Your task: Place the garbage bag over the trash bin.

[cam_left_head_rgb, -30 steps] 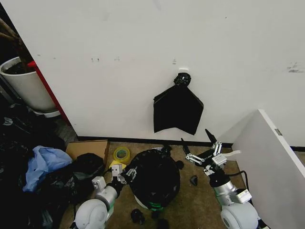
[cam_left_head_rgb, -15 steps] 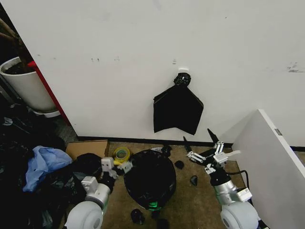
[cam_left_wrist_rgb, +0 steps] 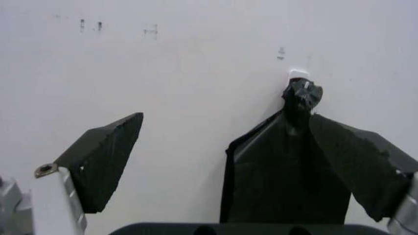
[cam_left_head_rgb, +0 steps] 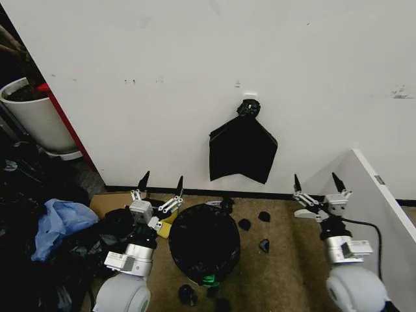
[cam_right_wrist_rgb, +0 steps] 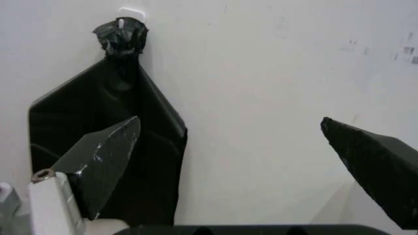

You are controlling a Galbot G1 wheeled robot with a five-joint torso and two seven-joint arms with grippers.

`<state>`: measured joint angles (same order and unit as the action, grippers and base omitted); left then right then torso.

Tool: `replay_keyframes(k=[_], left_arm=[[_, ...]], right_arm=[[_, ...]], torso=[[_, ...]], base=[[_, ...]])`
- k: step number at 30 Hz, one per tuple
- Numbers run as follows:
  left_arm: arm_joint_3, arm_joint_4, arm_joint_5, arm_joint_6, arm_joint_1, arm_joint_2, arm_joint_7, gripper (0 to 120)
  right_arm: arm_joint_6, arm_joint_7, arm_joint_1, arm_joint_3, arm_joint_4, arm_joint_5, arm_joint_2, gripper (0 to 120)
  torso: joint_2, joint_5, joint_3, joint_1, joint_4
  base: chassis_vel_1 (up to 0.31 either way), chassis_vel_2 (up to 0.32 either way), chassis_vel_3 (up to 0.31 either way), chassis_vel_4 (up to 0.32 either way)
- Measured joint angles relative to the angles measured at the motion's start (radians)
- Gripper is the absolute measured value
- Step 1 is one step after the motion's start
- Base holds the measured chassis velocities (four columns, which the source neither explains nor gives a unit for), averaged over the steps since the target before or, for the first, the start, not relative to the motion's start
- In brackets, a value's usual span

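On the floor by the white wall [cam_left_head_rgb: 195,58], the garbage bag [cam_left_head_rgb: 204,242] covers the trash bin [cam_left_head_rgb: 208,280], which stands upright with its long axis vertical and its mouth up; only a green bit of its base shows under the wrinkled film. The left gripper [cam_left_head_rgb: 160,188] is raised just left of the bag, prongs spread wide and pointing up toward the wall, gripping nothing, and the right gripper [cam_left_head_rgb: 318,184] is raised well to the bag's right near the white panel [cam_left_head_rgb: 370,214], likewise released and empty. A flat black bag [cam_left_head_rgb: 242,148] hangs from a wall hook [cam_left_head_rgb: 249,97] behind the bin, and a black heap with blue cloth [cam_left_head_rgb: 58,223] lies at the left.
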<state>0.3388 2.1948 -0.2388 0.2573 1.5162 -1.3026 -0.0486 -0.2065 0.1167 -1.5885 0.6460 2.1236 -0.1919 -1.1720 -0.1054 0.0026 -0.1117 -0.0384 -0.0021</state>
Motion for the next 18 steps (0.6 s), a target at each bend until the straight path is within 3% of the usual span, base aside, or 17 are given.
replay_keyframes(k=[7,18], left_arm=[[0.006,0.019,-0.027,-0.026,0.002,0.004,0.004,100],[0.010,0.000,-0.033,-0.024,0.015,0.017,0.008,100]], right_arm=[[0.028,0.023,-0.050,-0.040,0.056,0.007,-0.039,100],[0.016,0.006,-0.032,-0.062,0.036,0.009,-0.037,100]], torso=[[0.000,0.0000,0.000,0.000,0.0000],[0.000,0.0000,0.000,0.000,0.0002]], base=[[0.000,0.000,0.000,0.000],[0.000,0.000,0.000,0.000]])
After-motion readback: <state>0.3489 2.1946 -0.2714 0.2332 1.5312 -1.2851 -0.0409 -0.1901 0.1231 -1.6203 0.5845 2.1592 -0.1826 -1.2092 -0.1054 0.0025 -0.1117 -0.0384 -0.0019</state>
